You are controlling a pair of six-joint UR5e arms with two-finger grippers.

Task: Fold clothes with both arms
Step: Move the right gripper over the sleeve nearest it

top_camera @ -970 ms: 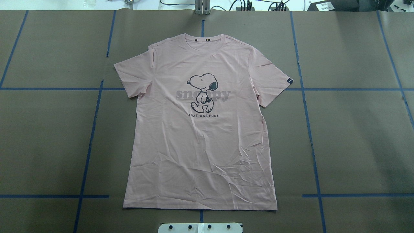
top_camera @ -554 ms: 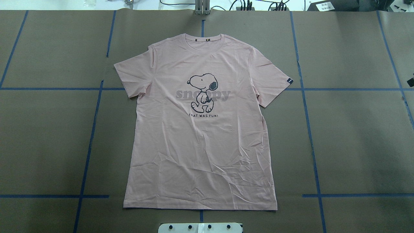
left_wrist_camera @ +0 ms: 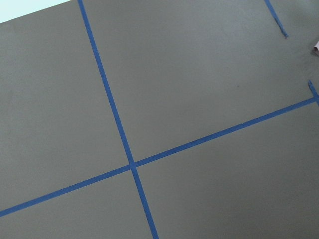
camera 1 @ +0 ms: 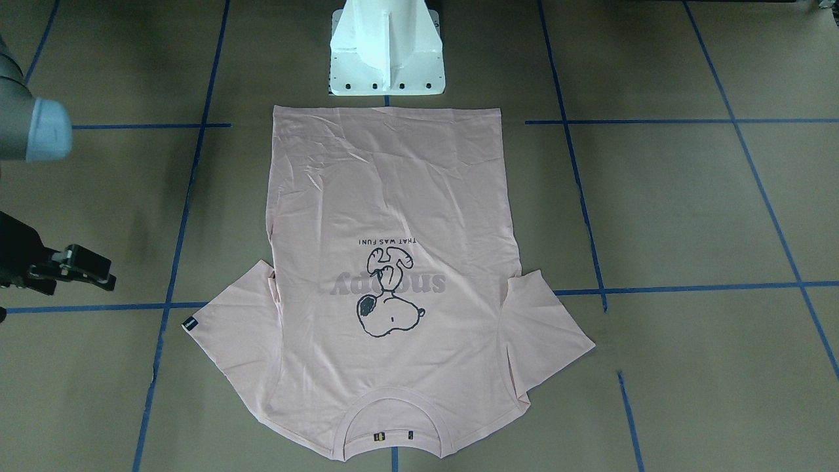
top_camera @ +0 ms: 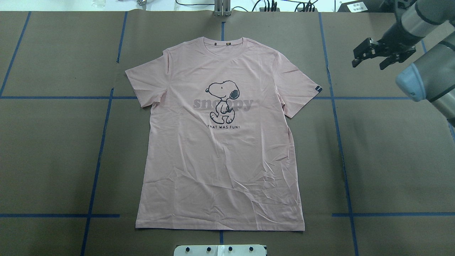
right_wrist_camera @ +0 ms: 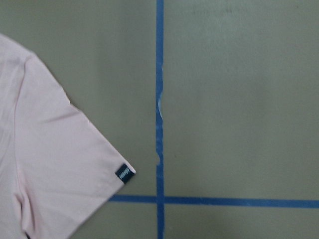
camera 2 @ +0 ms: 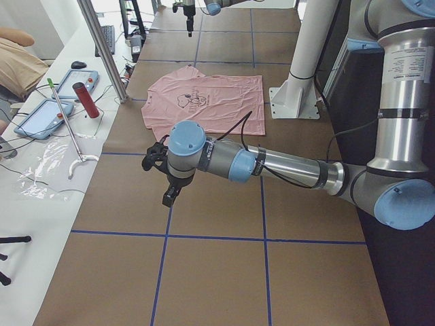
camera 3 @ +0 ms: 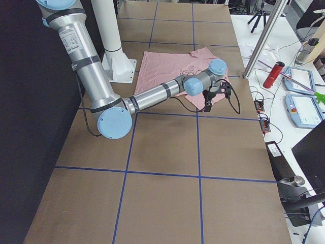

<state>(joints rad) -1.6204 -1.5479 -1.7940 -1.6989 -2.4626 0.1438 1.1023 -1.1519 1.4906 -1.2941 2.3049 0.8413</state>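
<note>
Across T-shirt [top_camera: 220, 156] chest, "snoopy", "THAT WAS FUN!"

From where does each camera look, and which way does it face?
Overhead: behind the robot, looking down on the T-shirt; right gripper upper right, jaws apart.
Front-facing: opposite, facing the pedestal; collar nearest; right arm at left edge.
Exterior left: table end; left arm near.
Exterior right: other end; right arm near.
Left wrist: down on taped table only.
Right wrist: down on sleeve label, shared with overhead.

Bright, even light from above throws only faint, soft shadows on the matte brown surface [top_camera: 53, 160], and the right wrist view looks slightly blurred.
</note>
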